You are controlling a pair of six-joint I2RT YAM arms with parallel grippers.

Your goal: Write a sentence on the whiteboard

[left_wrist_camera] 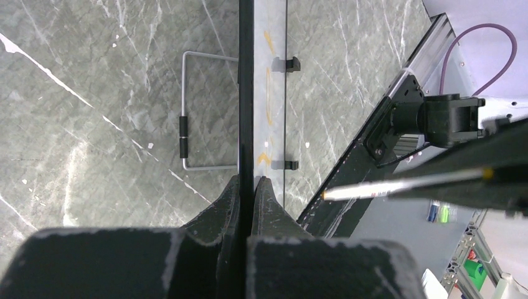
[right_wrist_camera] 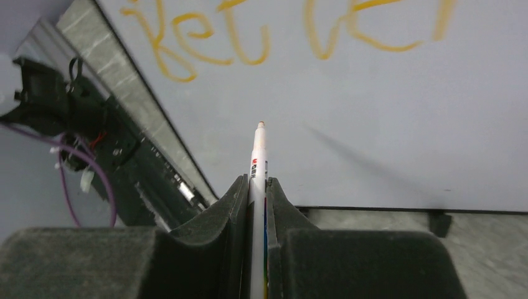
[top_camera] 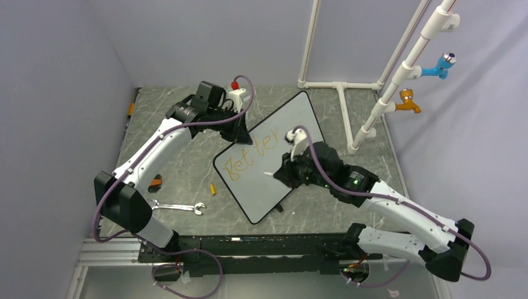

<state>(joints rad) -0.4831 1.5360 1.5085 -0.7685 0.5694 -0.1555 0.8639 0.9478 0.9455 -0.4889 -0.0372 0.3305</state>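
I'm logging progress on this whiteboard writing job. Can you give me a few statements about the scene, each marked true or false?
1. The right gripper is clamped on a marker. True.
2. The lettering on the whiteboard already reads "Better days". False: only "Better" is written.
3. The left gripper hangs open, away from the board. False: it is shut on the whiteboard's edge.
4. A wrench lies on the table on the left arm's side of the board. True.
5. The lettering is blue. False: it is orange.
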